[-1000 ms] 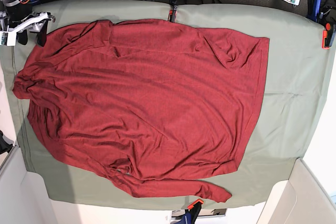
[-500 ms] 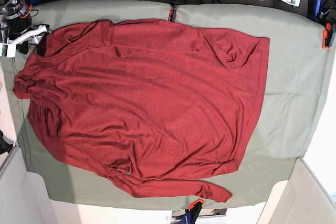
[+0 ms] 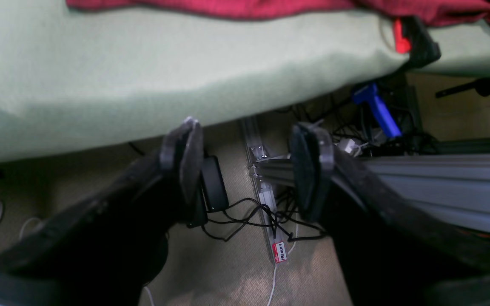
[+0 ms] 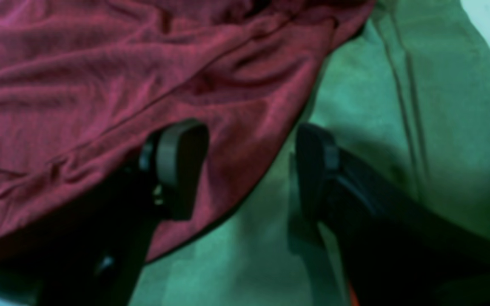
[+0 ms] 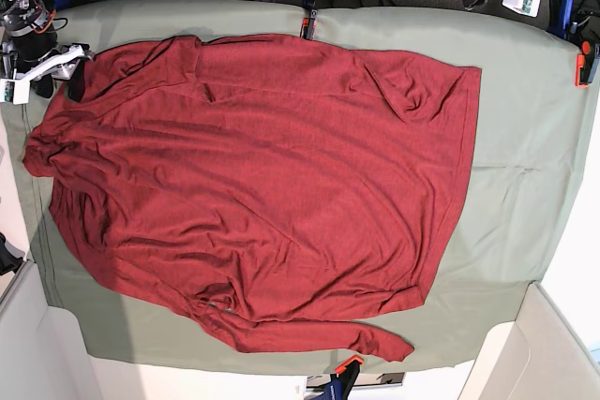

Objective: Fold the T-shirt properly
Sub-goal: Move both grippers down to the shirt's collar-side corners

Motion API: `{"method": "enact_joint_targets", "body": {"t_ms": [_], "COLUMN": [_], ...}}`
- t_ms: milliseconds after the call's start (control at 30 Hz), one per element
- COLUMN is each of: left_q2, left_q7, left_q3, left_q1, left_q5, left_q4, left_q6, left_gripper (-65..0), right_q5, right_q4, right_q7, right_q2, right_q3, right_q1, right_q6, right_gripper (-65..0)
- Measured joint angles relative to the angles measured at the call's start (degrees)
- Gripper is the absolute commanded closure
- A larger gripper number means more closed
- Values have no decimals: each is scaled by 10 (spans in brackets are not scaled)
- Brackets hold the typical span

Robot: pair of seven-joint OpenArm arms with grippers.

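Small floor tag, lettering too blurred to read

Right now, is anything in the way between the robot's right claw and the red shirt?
No, nothing visible blocks it. The right gripper is open and hangs right over the edge of the shirt, one finger above the red fabric and the other above the green cloth.

matt knit T-shirt, matt cloth sheet
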Motion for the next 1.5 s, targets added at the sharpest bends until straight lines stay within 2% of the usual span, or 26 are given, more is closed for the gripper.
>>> {"method": "enact_joint_targets", "body": {"t_ms": [100,200,233,300,467,567,633,800,933,1000,1067,1200,1367,1500], "left_q2": [0,0,0,0,0,0,0,0,-2,-13,-23,-42,-48,-47], "left_q7": [2,29,35,34,34,34,35,43,51,53,54,54,53,39], "left_q3": [0,0,0,0,0,0,0,-5,-42,-45,-42,-16,37,95], "left_q1": [-17,-27,-28,-28,-28,-28,-28,-28,-32,-44,-70,-133,-187,-225], "left_q5": [0,-17,-20,-29,-26,-25,-29,-41,-46,-46,-47,-42,-41,25], "left_q4": [0,0,0,0,0,0,0,23,66,63,43,-14,-52,-63], "left_q6": [0,0,0,0,0,0,0,0,34,57,63,72,75,76], "left_gripper": [-361,-361,-361,-361,-361,-361,-361,-362,-474,-474,-474,-474,-474,-474], "right_q5": [0,0,-11,-16,-56,-58,-62,-67,-66,-66,-66,-66,-66,-66], "right_q4": [0,-2,-3,-3,-2,1,10,52,65,65,65,65,65,65], "right_q7": [0,-15,-4,-4,-4,-7,-23,-66,-69,-71,-72,-72,-73,-73], "right_q2": [0,0,-3,-3,-3,-3,-3,-3,-3,-3,-3,-3,-3,-3], "right_q3": [0,-1,-3,-3,-3,-3,-3,-3,-3,-3,-3,-3,-3,-3], "right_q1": [0,0,0,-2,-1,-1,-1,-2,-2,-2,-5,-5,-5,-5], "right_q6": [0,-12,-12,-11,-11,0,13,19,19,19,19,19,19,19], "right_gripper": [-338,-174,-121,-50,0,0,0,0,0,0,0,0,0,0]}}
